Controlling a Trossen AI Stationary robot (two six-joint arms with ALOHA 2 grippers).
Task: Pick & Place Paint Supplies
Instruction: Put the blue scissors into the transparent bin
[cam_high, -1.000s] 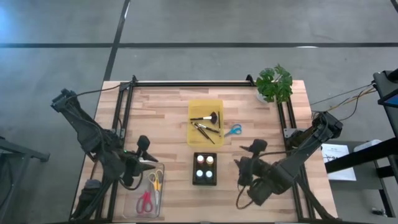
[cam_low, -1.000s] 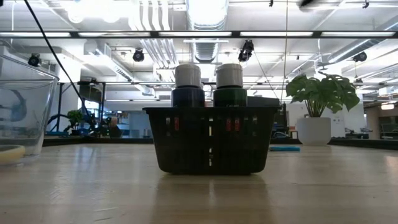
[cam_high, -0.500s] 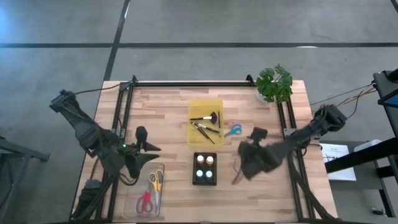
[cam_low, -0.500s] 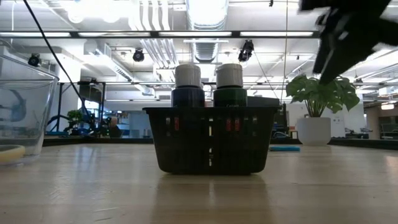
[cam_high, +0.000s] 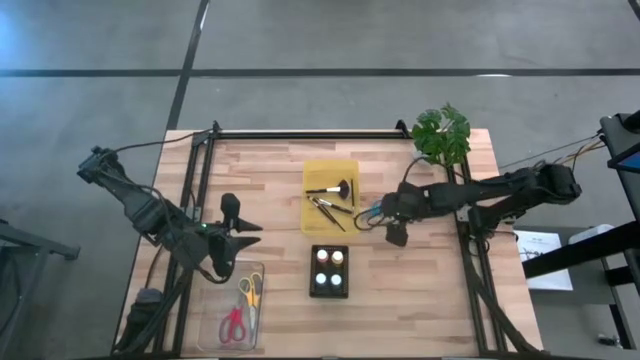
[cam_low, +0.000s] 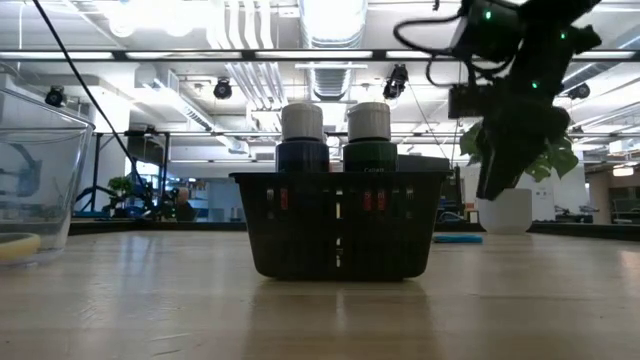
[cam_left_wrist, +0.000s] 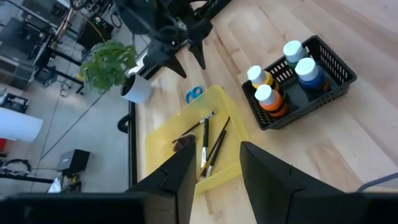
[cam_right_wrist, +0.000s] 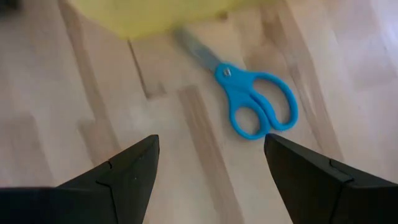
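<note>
Several paint bottles (cam_high: 330, 270) with white tops stand in a black basket (cam_left_wrist: 339, 65) near the table's middle; the low view shows two of the bottles (cam_low: 335, 135) over the basket's rim. Thin paintbrushes (cam_high: 328, 212) and a broad brush (cam_high: 335, 187) lie in a yellow tray (cam_high: 318, 170); the left wrist view shows the brushes (cam_left_wrist: 211, 146) too. My right gripper (cam_high: 385, 218) is open and hovers over blue scissors (cam_right_wrist: 258, 106) beside the tray. My left gripper (cam_high: 245, 235) is open, above the table's left part.
A clear container (cam_high: 240, 305) with red and yellow scissors sits at the near left. A potted plant (cam_high: 440, 135) stands at the far right corner. Bare wood lies right of the basket and near the table's near edge.
My right arm has swung from the near right part of the table toward the far edge, stretching out until its gripper is over the blue scissors beside the yellow tray. My left gripper has moved a little toward the far edge.
</note>
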